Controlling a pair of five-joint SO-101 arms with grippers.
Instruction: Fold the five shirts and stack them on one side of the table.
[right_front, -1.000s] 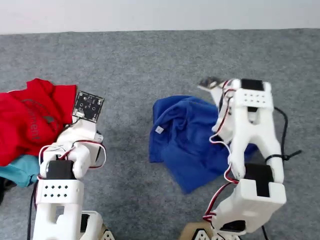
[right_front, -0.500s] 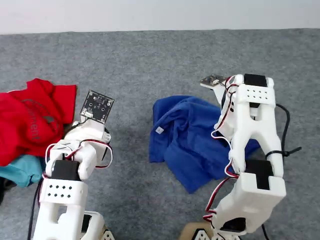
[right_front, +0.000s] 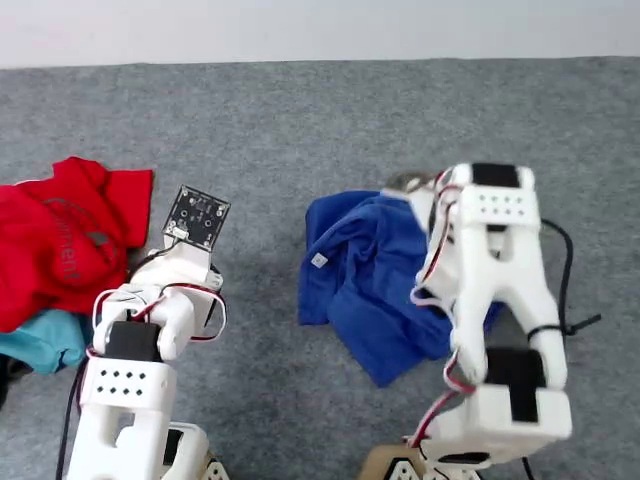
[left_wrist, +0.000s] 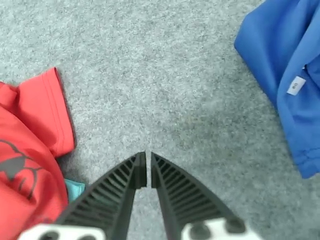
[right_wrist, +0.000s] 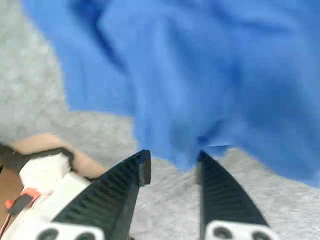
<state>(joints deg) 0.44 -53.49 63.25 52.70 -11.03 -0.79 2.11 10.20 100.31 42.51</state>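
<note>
From the fixed high camera we looked steeply down over the grey counter (right_front: 300, 110), with both arms rising from the near edge. It stood far enough off to take in the red shirt (right_front: 60, 240) at one side and the blue shirt (right_front: 370, 280) toward the middle. From the left wrist we faced down along the left arm's jaws, close above the counter, sharing with the high view the red shirt's sleeve and the blue shirt's white label (left_wrist: 296, 85). From the right wrist we looked past the right arm's jaws, very near the blue shirt.
</note>
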